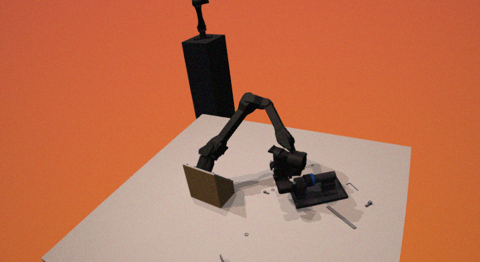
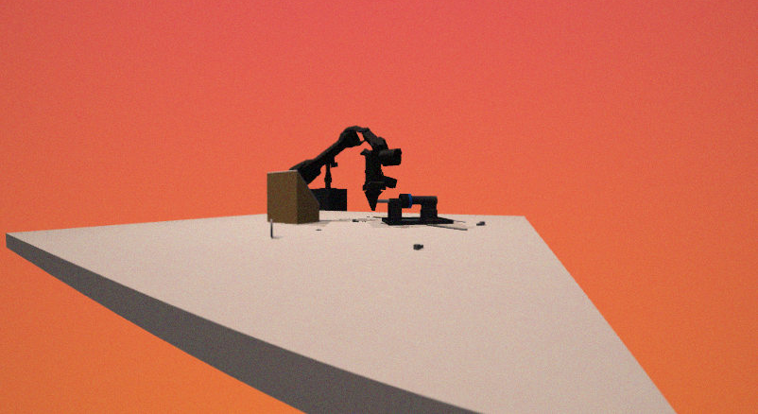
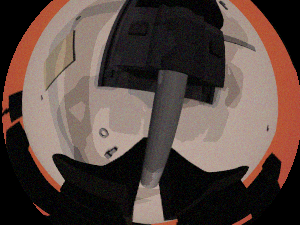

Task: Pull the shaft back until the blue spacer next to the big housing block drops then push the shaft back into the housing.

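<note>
The gripper (image 2: pixel 372 206) (image 3: pixel 154 171) is shut on the grey shaft (image 2: pixel 382 200) (image 3: pixel 169 106), near its free end. The shaft runs level into the near support (image 1: pixel 300 189) (image 2: pixel 393 212) of the black fixture. The blue spacer (image 1: pixel 312 179) (image 2: pixel 409 200) is up in line with the shaft, not on the table. It sits between a dark spacer section (image 1: pixel 307 180) (image 2: pixel 404 200) and the big housing block (image 1: pixel 328 186) (image 2: pixel 428 212) with its round barrel. Individual dark spacers cannot be told apart. The wrist view does not show the blue spacer.
The fixture's base plate (image 1: pixel 322 200) lies under both supports. Around it are a flat bar (image 1: pixel 341 217), a hex key (image 1: pixel 352 186), a bolt (image 1: pixel 368 203), another bolt (image 1: pixel 266 192) (image 3: pixel 111 152) and a washer (image 1: pixel 273 189) (image 3: pixel 103 132). A brown wedge (image 1: pixel 201 183) (image 2: pixel 283 198) carries the arm.
</note>
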`<state>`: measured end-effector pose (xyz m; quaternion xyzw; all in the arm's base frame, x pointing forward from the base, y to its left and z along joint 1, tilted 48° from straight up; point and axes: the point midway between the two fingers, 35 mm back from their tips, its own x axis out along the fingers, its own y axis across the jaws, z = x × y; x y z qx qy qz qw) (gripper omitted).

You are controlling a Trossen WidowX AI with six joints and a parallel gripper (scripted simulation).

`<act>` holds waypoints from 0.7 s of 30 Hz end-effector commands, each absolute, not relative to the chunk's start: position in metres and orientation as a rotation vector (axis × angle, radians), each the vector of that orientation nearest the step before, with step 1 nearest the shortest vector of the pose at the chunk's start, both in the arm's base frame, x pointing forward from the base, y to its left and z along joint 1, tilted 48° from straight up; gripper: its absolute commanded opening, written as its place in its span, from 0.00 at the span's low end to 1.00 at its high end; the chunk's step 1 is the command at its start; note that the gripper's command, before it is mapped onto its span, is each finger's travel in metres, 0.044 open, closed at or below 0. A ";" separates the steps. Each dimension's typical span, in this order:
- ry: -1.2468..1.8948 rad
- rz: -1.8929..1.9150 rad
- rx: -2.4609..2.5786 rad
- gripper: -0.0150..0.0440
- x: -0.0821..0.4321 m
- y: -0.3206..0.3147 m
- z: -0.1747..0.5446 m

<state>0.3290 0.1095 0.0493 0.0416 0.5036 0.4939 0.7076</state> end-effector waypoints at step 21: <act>1.117 1.099 0.088 0.25 0.326 0.108 0.048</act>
